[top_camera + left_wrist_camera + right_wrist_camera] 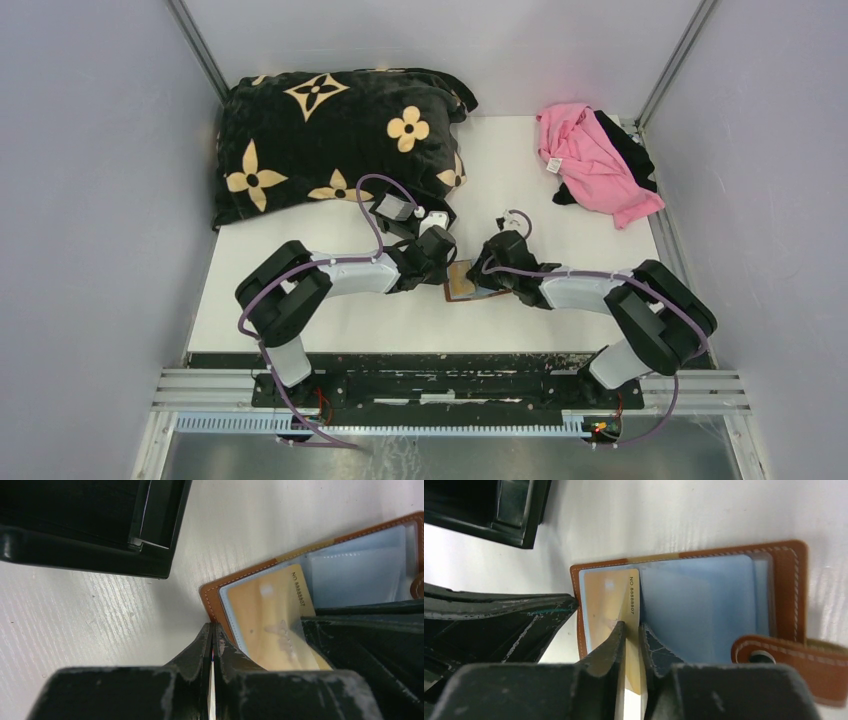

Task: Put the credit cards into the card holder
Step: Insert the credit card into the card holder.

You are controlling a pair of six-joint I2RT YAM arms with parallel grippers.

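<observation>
- Working over the card holder (pixel 784 580), which is lying spread open on the white counter (pixel 75 620) between the two arms, brown leather underneath, clear pockets facing up, snap tab (pixel 794 660) flopping out at one side.
- Showing the orange card (pixel 606 605) sitting partly under the clear plastic of the pocket at the end nearest the left arm, its near end sticking out.
- Holding the right fingers (pixel 609 650) slightly spread, with that near end of the card showing in the gap between them; not possible to tell whether touching it.
- Pressing the left fingers (pixel 200 645) tight together, tips down at the holder's corner, just beside the orange card.
- Leaving a black tray (pixel 100 555) lying near the holder on the left arm's side.
- Leaving a black flowered pillow (pixel 330 140) and a pink cloth (pixel 590 160) lying at the counter's far side, well apart from the holder.
</observation>
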